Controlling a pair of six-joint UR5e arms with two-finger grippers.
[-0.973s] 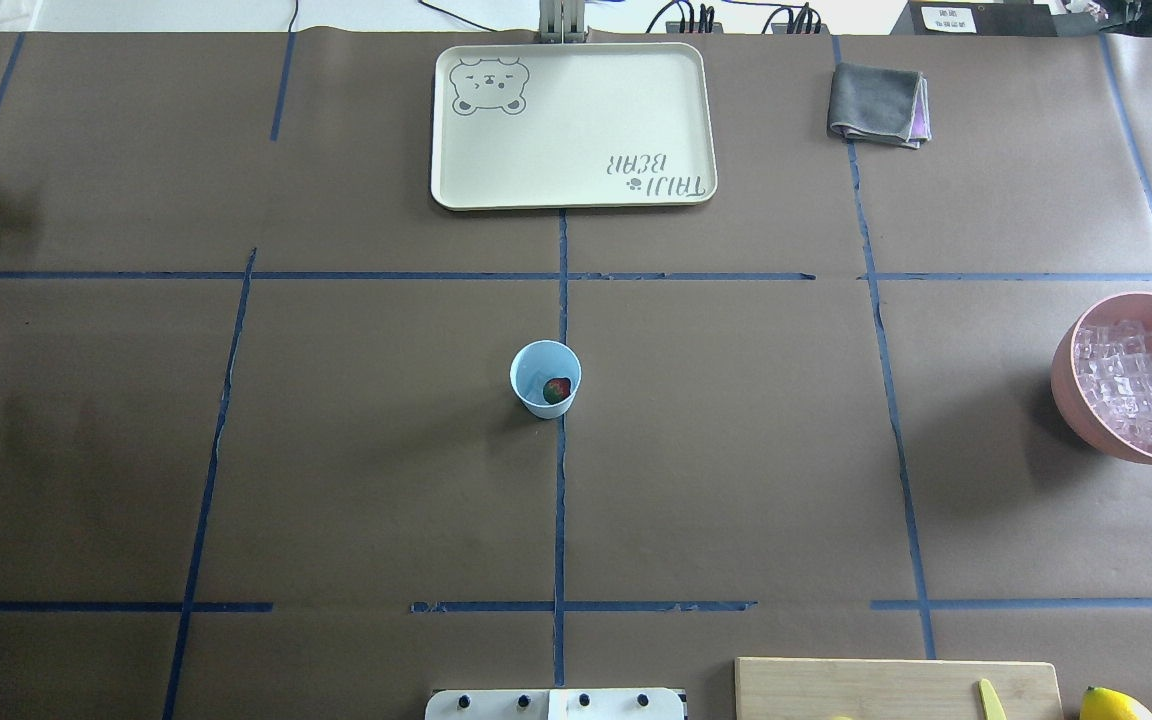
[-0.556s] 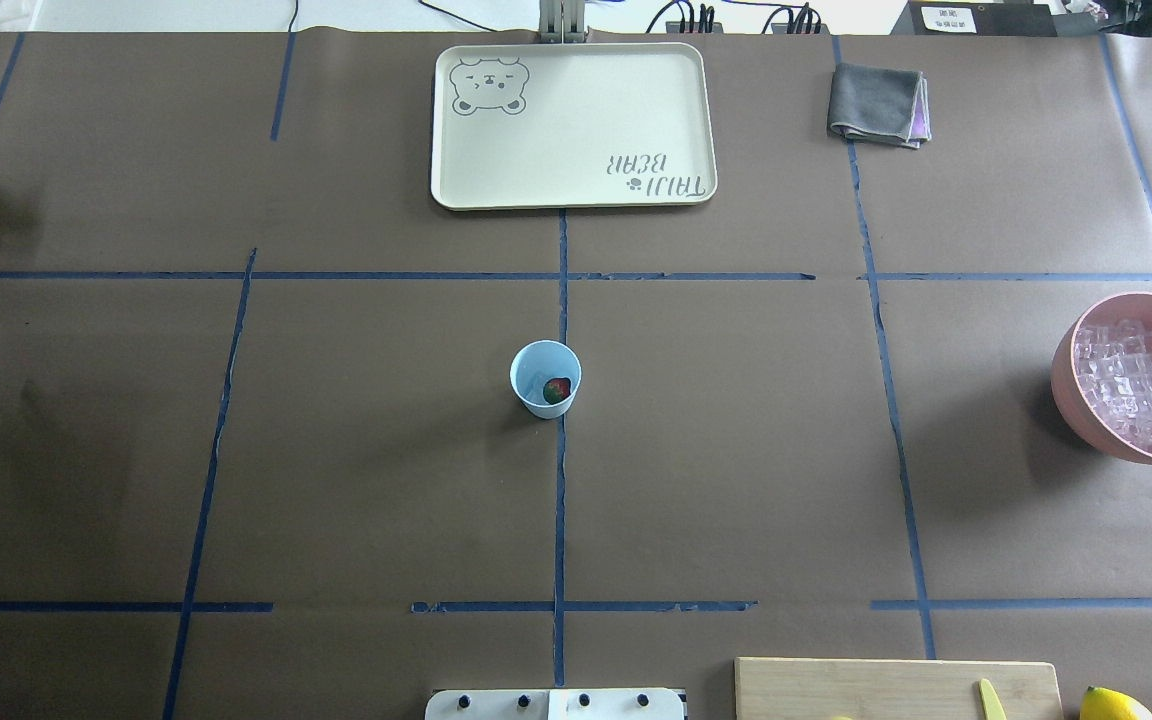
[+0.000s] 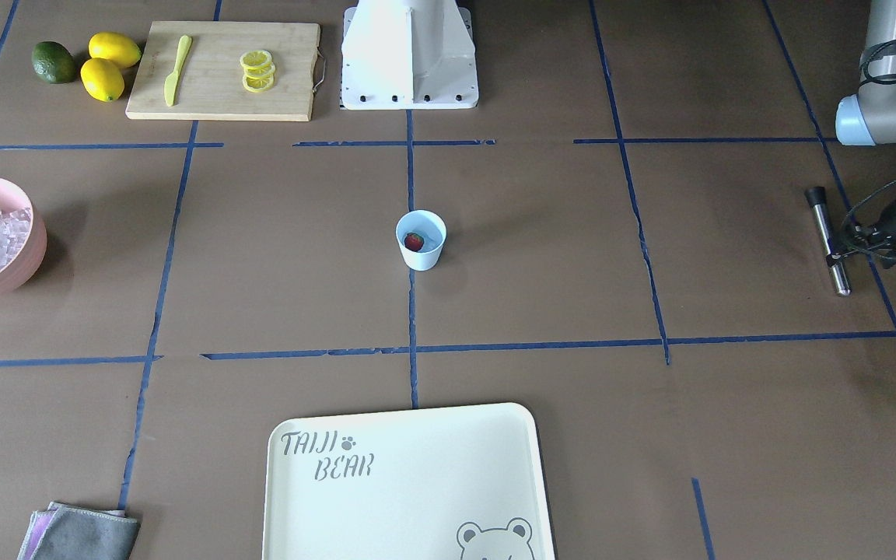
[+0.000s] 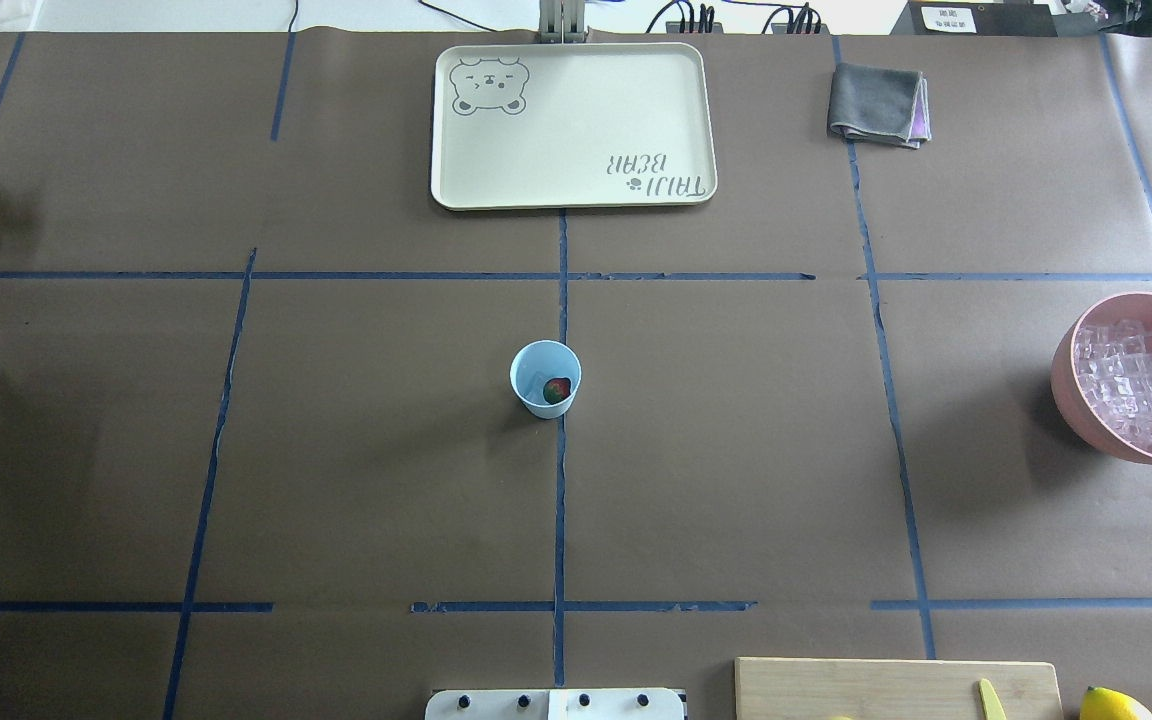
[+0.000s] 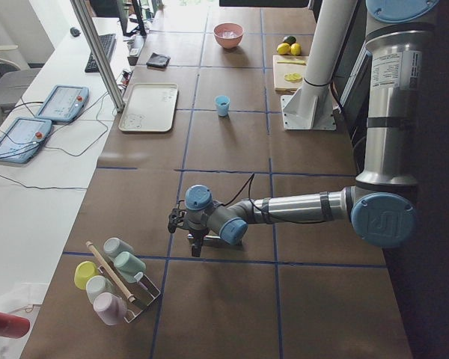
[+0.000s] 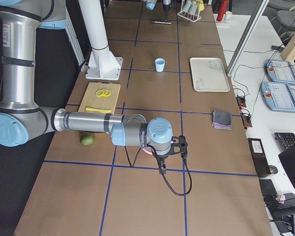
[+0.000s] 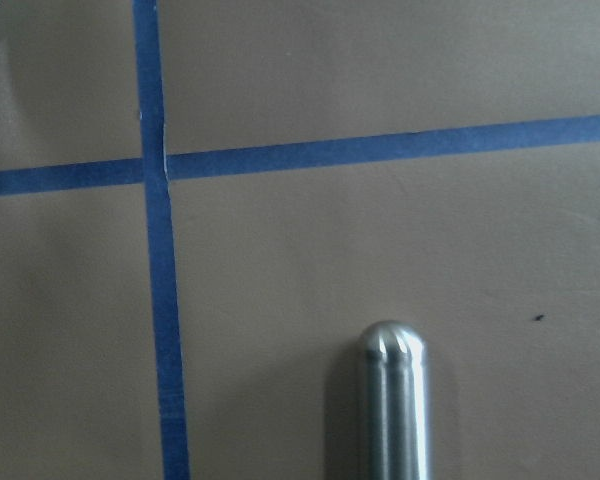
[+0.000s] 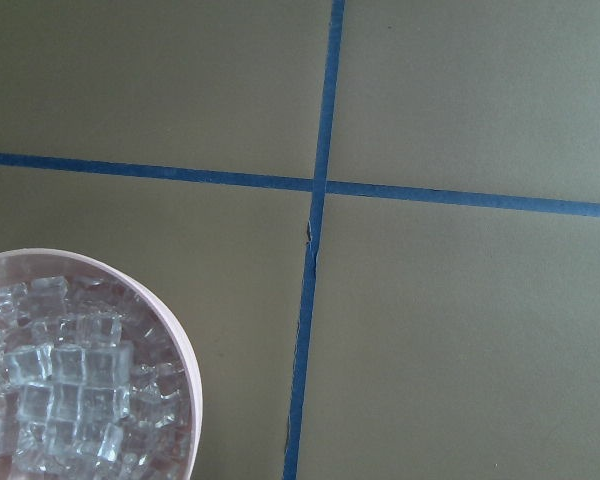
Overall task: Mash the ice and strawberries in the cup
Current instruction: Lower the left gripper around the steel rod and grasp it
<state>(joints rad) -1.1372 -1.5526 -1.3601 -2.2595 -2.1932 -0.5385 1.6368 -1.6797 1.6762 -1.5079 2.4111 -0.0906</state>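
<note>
Across the brown paper-covered table point(image 4: 336, 450), marked into squares by blue tape, the supplies sit round the edges and the middle is kept for the work. Against the far edge, centred, lies a cream rectangular plastic tray point(image 4: 576, 70) with a bear print, probably a landing place for finished items. A pale wooden cutting board point(image 3: 222, 93) near the robot's edge carries lemon slices point(image 3: 257, 70) and a yellow plastic knife point(image 3: 176, 70). Beside it are 2 whole yellow lemons point(image 3: 102, 78) and 1 dark green fruit point(image 3: 54, 62).

At the right edge a big round pink bowl point(image 4: 1061, 370) holds the heap of clear ice cubes point(image 4: 1131, 385), so none seems to have reached the cup yet. The right gripper point(image 6: 162, 160) hangs just beside that bowl, which fits an ice pickup coming next. Whether its jaws are spread or pressed together I cannot tell. A folded grey cloth point(image 4: 876, 100) waits near the far right corner, likely for spills.

At the table's centre the small pale blue plastic cup point(image 4: 544, 405) stands upright on a tape line, within reach of both arms. It holds 1 small red strawberry point(image 4: 557, 390).

At the left edge the left gripper point(image 3: 845, 243) hangs open low over a slim steel rod point(image 3: 827, 241) lying on the table, presumably the masher, parked well apart from the cup until there is ice to crush.
</note>
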